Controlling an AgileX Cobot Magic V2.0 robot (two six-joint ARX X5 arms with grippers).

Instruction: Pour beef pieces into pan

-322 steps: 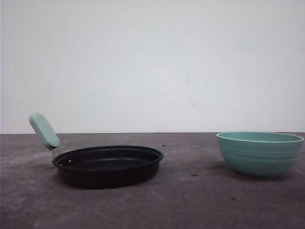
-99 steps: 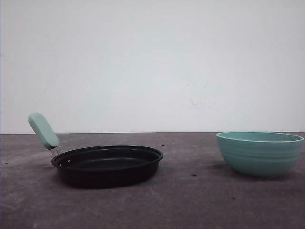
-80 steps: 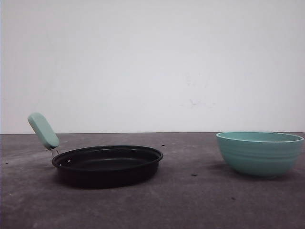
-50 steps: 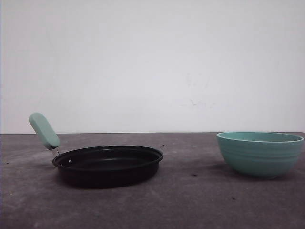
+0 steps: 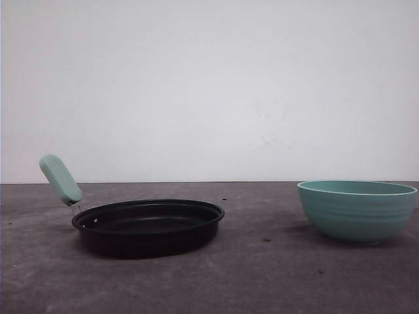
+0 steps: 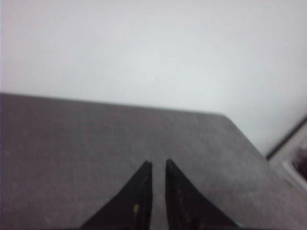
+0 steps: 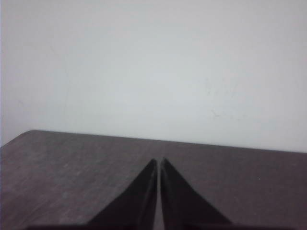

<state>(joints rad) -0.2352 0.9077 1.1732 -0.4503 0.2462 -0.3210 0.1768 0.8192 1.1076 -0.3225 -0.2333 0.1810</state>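
Above the bare grey table, the left gripper hangs with its two dark fingers drawn nearly together, only a thin slit between the tips and nothing in it. The right gripper is much the same over its own side of the table, its tips all but touching, also holding nothing. Neither one is near a dish as far as the wrist views show; each looks out over plain tabletop toward the pale wall.

From the front of the room, the pan sits on the left half of the table, a shallow round black thing with its mint-green handle angled up and away to the left. Its inside looks dark and bare from this low angle. Well apart from it, on the right, stands the teal ribbed bowl. The rim hides what is inside, so I cannot tell whether the beef pieces are there, though I would guess they are, since no heap lies on the table.

To my eye the job has not started: this is the step before any reach. The next move would call for a gripper to spread its fingers, take the bowl by its rim, carry it across and tip it over the pan.
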